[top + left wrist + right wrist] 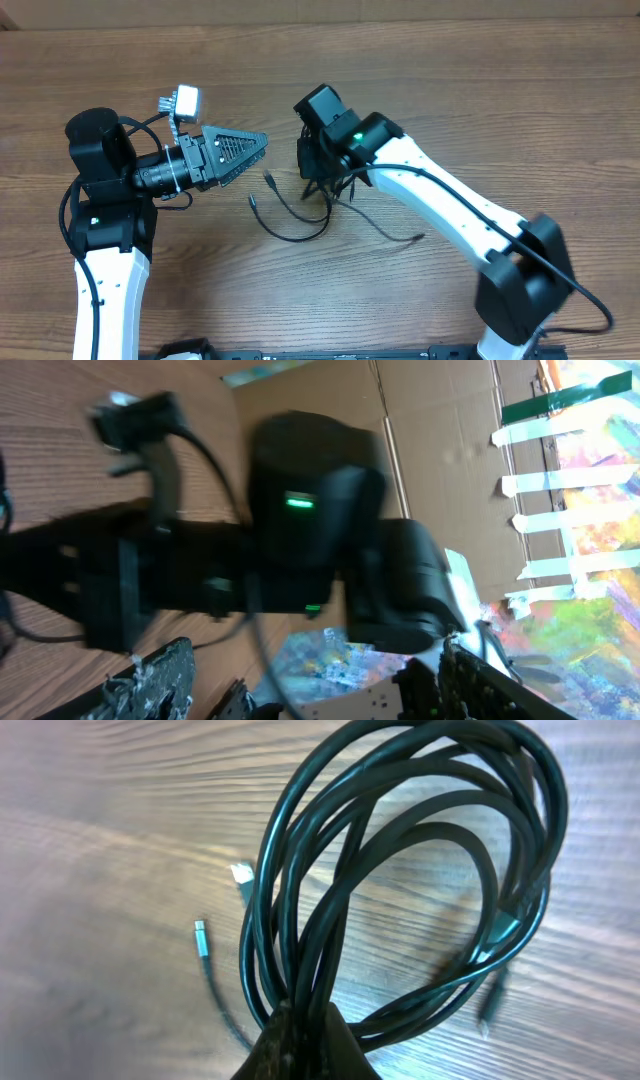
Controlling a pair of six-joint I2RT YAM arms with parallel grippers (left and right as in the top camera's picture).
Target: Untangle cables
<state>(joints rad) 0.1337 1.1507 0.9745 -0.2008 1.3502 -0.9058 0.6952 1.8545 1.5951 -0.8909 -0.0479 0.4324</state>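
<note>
The cables are thin black cords gathered in a coil. My right gripper is shut on the bunched strands, and the loops hang out beyond its fingertips above the wood. Small plug ends dangle above the table under the coil. From overhead, the right gripper points down at mid table, with loose strands of the cables trailing to the left and front of it. My left gripper hovers just left of the bundle, pointing right at it. Its fingers stand wide apart with nothing between them.
The wooden table runs all around. One cable end lies to the right under the white right arm. In the left wrist view, the black right wrist fills the frame, close and blurred.
</note>
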